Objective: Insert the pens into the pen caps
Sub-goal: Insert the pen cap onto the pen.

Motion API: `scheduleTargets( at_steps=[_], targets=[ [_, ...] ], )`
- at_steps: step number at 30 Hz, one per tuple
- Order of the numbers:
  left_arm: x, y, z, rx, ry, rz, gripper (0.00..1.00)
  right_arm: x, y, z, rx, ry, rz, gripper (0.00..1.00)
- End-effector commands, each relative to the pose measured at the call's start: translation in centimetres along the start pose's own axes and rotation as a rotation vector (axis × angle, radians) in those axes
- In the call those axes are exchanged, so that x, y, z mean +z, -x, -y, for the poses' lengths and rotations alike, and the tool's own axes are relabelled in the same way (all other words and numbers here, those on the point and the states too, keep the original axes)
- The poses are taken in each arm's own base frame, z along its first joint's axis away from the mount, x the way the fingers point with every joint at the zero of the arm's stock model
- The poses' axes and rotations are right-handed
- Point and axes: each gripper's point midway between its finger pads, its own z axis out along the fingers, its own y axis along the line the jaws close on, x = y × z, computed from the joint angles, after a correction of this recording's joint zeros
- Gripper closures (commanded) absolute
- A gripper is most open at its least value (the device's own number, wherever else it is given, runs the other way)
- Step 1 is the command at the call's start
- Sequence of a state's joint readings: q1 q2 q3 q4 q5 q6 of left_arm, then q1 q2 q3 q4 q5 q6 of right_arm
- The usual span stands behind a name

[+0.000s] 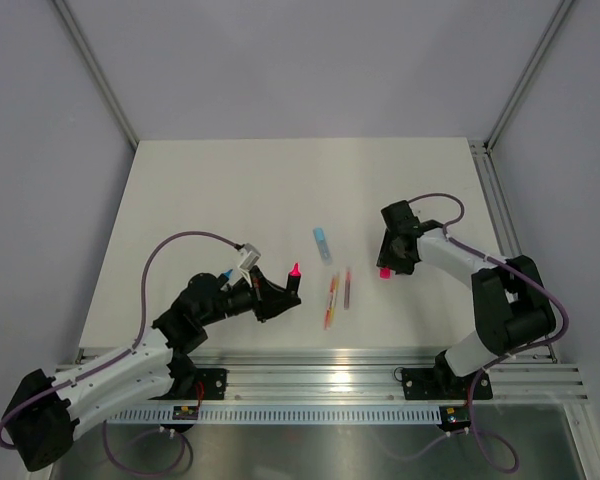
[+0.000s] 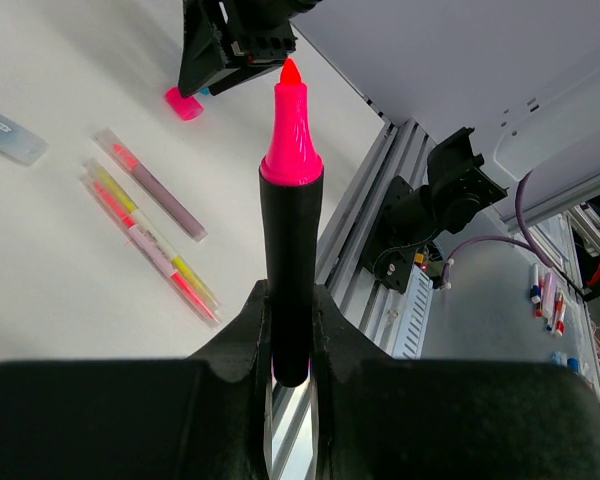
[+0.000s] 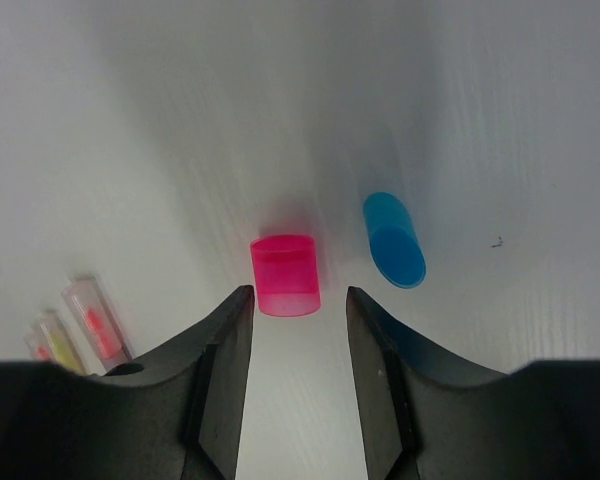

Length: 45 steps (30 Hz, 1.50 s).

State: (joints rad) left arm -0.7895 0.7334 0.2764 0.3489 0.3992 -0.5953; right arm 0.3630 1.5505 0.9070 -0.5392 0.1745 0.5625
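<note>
My left gripper (image 1: 276,294) is shut on a black-barrelled marker (image 2: 291,250) with a bare pink tip (image 1: 294,270), held above the table and pointing up. My right gripper (image 3: 298,300) is open just above the table. A bright pink cap (image 3: 285,275) lies just ahead of its fingertips, a little toward the left finger, untouched; it also shows in the top view (image 1: 384,272). A blue cap (image 3: 394,240) lies to the pink cap's right. Three thin sticks (image 1: 336,295) and a pale-blue pen (image 1: 323,243) lie mid-table.
The thin sticks lie side by side (image 2: 155,235) between the two arms, the purplish one (image 2: 150,183) farthest out. They also show at the lower left of the right wrist view (image 3: 85,320). A metal rail (image 1: 330,375) runs along the table's near edge.
</note>
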Motion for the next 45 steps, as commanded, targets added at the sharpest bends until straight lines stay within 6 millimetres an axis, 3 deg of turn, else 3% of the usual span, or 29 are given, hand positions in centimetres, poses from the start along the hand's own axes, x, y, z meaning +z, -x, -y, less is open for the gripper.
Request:
scheduleTargets(
  at_steps=[1,10,33,39,45],
  targets=[
    [0.2,0.8,1.1,0.032,-0.062,0.034,1.0,0.1,1.5,-1.4,-0.026,0.042,0.011,0.5],
    [0.3,0.5,1.2,0.022,-0.073,0.02,1.0,1.6,1.3,-1.9,-0.048,0.026,-0.039,0.5],
    [0.3,0.4,1.2,0.021,-0.074,0.016,1.0,2.3,0.0,-1.6,-0.13,-0.109,-0.098,0.52],
    [0.2,0.4,1.2,0.022,-0.07,0.019,1.0,2.4,0.0,-1.6,-0.138,-0.116,-0.115,0.68],
    [0.2,0.4,0.9,0.028,-0.056,0.02,1.0,1.9,0.6,-2.4,-0.128,-0.073,-0.052,0.75]
  ],
)
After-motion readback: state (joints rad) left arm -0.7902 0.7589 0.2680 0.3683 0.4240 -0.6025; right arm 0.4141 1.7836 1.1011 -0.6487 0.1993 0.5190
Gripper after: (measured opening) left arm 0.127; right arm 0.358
